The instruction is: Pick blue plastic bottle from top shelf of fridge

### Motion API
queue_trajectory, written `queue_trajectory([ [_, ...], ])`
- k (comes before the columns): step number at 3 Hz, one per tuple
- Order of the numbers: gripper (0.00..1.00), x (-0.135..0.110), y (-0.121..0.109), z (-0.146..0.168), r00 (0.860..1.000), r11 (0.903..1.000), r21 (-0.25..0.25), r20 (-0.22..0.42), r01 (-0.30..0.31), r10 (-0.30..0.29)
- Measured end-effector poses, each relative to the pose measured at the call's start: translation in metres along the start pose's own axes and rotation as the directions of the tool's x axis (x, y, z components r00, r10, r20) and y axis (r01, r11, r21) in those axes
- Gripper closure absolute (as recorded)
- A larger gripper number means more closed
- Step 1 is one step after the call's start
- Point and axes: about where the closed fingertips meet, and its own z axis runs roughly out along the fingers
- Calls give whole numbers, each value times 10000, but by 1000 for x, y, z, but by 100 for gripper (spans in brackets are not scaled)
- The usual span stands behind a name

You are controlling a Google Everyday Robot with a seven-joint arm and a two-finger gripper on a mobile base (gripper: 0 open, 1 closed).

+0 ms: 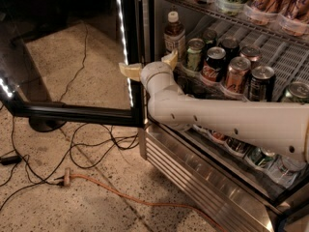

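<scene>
The blue plastic bottle (174, 33) has dark brown liquid, a white cap and a pale label. It stands upright at the left end of a wire shelf in the fridge (203, 173), next to several cans. My gripper (150, 65) is at the fridge's open front, just below and to the left of the bottle. It is open: one yellowish finger (129, 70) lies across the door frame and the other finger (170, 59) is near the bottle's base. Nothing is held.
Several cans (217, 64) stand in rows to the right of the bottle. A higher shelf (251, 13) holds more drinks. The black-framed glass door (72, 112) with its LED strip stands open at left. Cables and an orange cord (111, 187) lie on the speckled floor.
</scene>
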Motion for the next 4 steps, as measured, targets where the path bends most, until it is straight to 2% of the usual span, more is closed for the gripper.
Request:
queue_trajectory([
  [1, 0, 7, -10, 14, 9990, 9912, 1260, 117, 417, -435],
  [2, 0, 8, -31, 20, 9961, 9615, 2646, 256, 745, -842],
  [3, 0, -4, -56, 2, 9919, 9288, 3574, 409, 975, -1199],
  [4, 0, -14, -78, -17, 9907, 9190, 3803, 420, 1042, -1297],
])
